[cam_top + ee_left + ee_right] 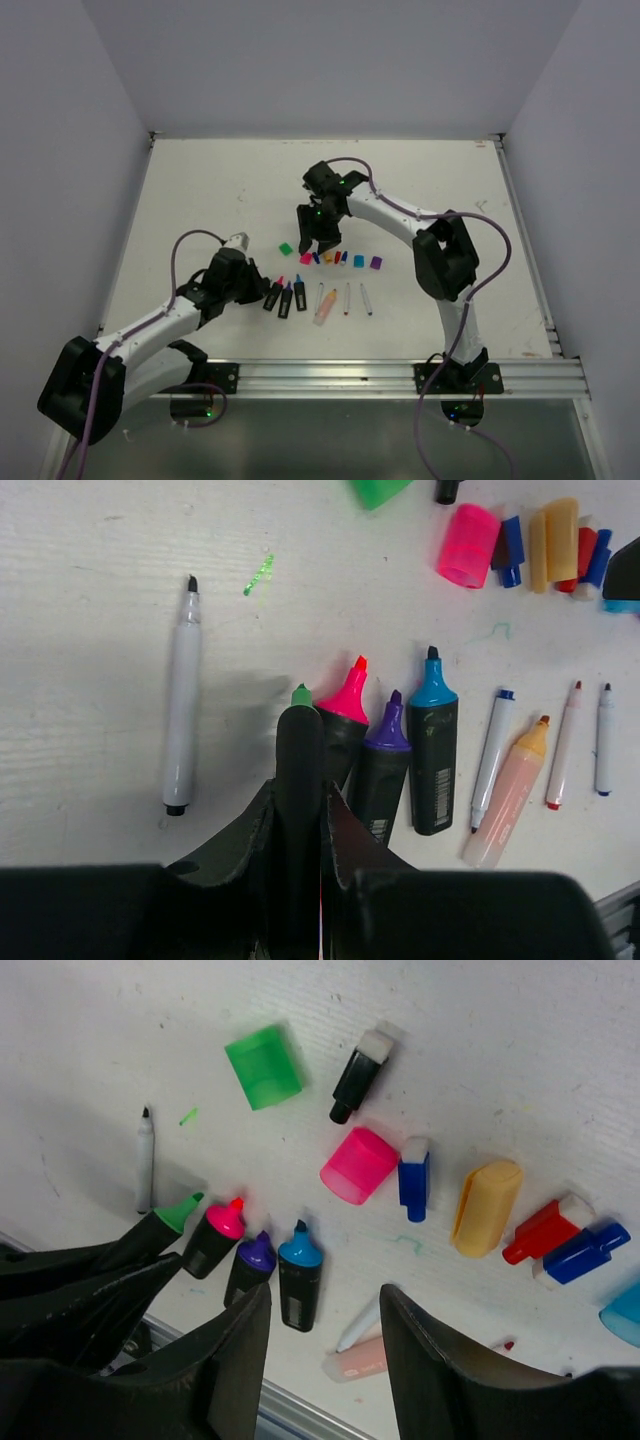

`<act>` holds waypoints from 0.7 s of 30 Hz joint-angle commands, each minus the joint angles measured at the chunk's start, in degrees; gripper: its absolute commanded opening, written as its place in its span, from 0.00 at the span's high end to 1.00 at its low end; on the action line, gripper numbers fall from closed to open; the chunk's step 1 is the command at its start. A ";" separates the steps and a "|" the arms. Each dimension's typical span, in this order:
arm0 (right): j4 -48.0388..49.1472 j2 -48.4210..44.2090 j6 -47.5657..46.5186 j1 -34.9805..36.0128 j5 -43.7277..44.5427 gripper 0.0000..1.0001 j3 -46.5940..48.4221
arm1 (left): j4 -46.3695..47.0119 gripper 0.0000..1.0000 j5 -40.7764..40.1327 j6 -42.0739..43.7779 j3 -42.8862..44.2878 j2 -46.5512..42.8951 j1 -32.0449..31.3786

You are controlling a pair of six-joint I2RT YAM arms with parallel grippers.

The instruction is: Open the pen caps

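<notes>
Pen caps in a row behind the pens, lone pen at left

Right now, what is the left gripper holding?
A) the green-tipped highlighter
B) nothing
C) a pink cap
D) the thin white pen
A: the left gripper is shut on the black barrel of the green-tipped highlighter, its tip bare; the thin white pen and pink cap lie loose on the table.

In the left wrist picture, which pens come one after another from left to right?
black-tipped white pen, green highlighter, pink highlighter, purple highlighter, blue highlighter, blue-tipped pen, peach marker, red-tipped pen, dark-tipped pen
</notes>
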 commanded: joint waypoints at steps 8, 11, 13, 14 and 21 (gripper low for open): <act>-0.49 -8.66 -3.51 -0.24 1.03 0.48 -6.91 | 21.21 0.82 4.87 -9.41 -12.73 -9.01 2.78; -0.84 -9.54 -4.13 -0.24 1.21 0.48 -8.06 | 21.84 0.73 4.35 -10.20 -13.97 -11.21 3.75; -1.11 -9.72 -4.30 -0.24 1.12 0.48 -8.50 | 20.96 0.66 3.38 -10.29 -14.06 -11.30 3.75; -1.20 -9.98 -4.39 -0.24 1.12 0.48 -8.50 | 20.70 0.57 3.03 -10.38 -14.06 -11.30 3.84; -1.73 -10.16 -5.01 -0.24 0.95 0.48 -8.06 | 21.05 0.32 2.85 -10.73 -14.77 -10.24 3.84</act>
